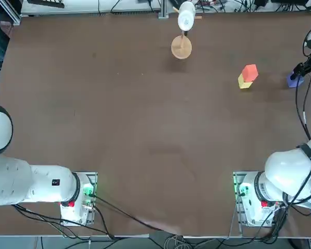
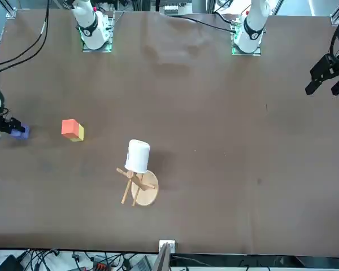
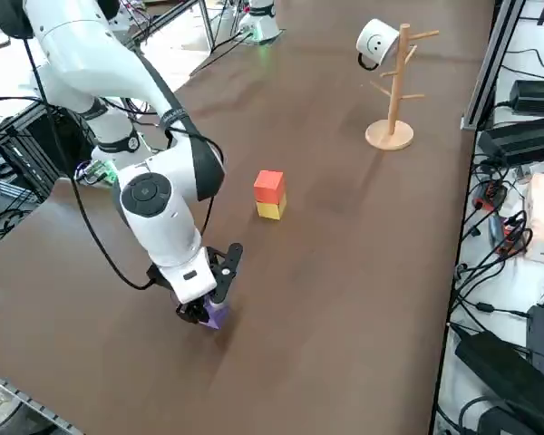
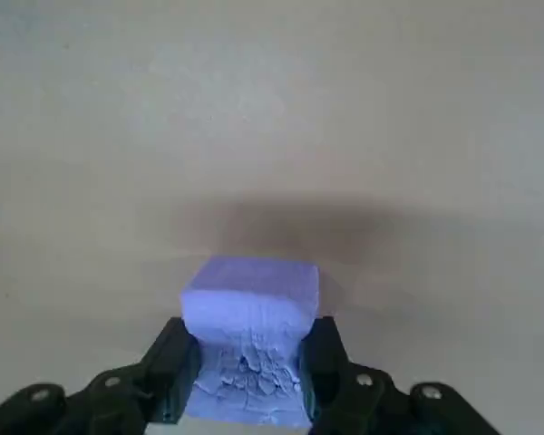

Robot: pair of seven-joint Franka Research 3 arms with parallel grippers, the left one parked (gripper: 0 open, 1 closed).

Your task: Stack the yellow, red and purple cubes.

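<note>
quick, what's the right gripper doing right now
Right gripper: closed on the purple cube, one finger on each side of it.

Top view: the purple cube [image 1: 295, 80], between the jaws of the right gripper [image 1: 298, 74], is partly covered by them; the right arm [image 1: 294, 168] behind the jaws is cut off by the picture's edge. Right wrist view: the 2 side faces of the purple cube against the jaws are hidden, and the jaws' outer mounts run out of frame. Whether the cube's underside, between the jaws, touches the table [image 4: 272, 109] cannot be told.
</note>
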